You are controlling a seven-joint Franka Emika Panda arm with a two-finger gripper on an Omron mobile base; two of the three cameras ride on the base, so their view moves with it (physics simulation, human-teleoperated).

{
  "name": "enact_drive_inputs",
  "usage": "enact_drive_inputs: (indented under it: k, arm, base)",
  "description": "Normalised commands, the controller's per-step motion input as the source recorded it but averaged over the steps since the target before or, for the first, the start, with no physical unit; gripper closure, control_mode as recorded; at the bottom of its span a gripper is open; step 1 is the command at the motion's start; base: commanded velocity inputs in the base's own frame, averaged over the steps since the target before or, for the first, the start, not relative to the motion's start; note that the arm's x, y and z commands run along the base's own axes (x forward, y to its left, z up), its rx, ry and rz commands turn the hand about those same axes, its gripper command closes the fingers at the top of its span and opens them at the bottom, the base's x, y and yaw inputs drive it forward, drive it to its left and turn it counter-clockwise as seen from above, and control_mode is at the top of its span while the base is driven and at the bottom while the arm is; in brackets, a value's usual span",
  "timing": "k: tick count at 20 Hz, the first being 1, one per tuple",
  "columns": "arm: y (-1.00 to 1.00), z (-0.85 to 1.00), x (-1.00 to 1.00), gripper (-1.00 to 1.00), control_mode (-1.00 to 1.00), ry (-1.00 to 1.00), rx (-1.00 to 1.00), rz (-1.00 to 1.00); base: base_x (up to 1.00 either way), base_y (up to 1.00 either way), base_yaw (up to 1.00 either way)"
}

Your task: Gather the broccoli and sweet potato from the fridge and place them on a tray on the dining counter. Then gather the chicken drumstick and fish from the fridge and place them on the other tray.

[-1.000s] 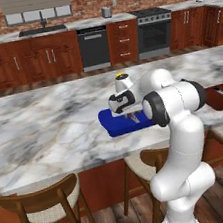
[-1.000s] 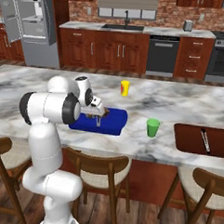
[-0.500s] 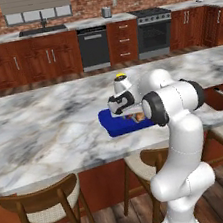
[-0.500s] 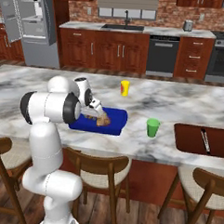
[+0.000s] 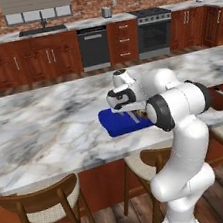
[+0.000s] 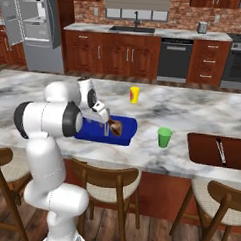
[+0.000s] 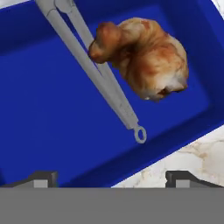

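Observation:
A browned chicken drumstick (image 7: 142,57) lies on the blue tray (image 7: 43,109), next to a pair of grey tongs (image 7: 100,74). My gripper (image 7: 111,179) hangs just above the tray's near edge, open, with nothing between its fingertips (image 7: 41,177). In the right base view the drumstick (image 6: 115,126) rests at the right end of the blue tray (image 6: 128,124), just beyond the gripper (image 6: 105,124). From the left base view, the gripper (image 5: 129,112) stands over the blue tray (image 5: 116,125). Broccoli, sweet potato and fish are out of view.
A brown tray (image 6: 211,147) holding tongs (image 6: 220,150) sits at the right of the marble dining counter (image 6: 158,107). A green cup (image 6: 164,137) and a yellow cup (image 6: 134,94) stand near the blue tray. The fridge (image 6: 37,28) is far left with its doors open. Stools line the front.
The jaws have spread wide and let go of the drumstick, which dropped a little and now rests on the blue tray. The arm has hardly moved.

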Motion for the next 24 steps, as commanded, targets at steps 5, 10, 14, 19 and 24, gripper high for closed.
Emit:
enact_drive_inputs:
  k: [5, 10, 14, 19, 24]
  arm:
    - [0.00, 0.64, -0.54, -1.00, -1.00, 0.00, 0.00, -0.06]
    - [-0.21, 0.59, -0.76, -1.00, -1.00, 0.06, 0.12, -0.05]
    - [-0.38, 0.48, -0.57, -1.00, -1.00, 0.07, 0.15, 0.00]
    - [-0.33, 0.05, -0.10, -1.00, -1.00, 0.00, 0.15, 0.03]
    - [-0.01, 0.46, -0.49, -1.00, -1.00, -0.13, -0.07, 0.06]
  base:
    - [0.00, 0.00, 0.00]
    - [0.00, 0.00, 0.00]
    - [0.00, 0.00, 0.00]
    - [0.00, 0.00, 0.00]
    - [0.00, 0.00, 0.00]
